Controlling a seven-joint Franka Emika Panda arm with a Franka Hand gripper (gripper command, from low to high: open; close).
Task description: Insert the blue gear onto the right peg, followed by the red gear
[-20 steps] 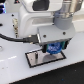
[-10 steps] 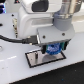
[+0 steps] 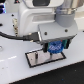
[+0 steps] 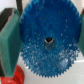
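The gripper hangs low over the black-rimmed grey plate on the white surface, its fingers clamped on the blue gear. In the wrist view the blue gear fills the frame between the two fingers, with the red gear peeking out at its edge.
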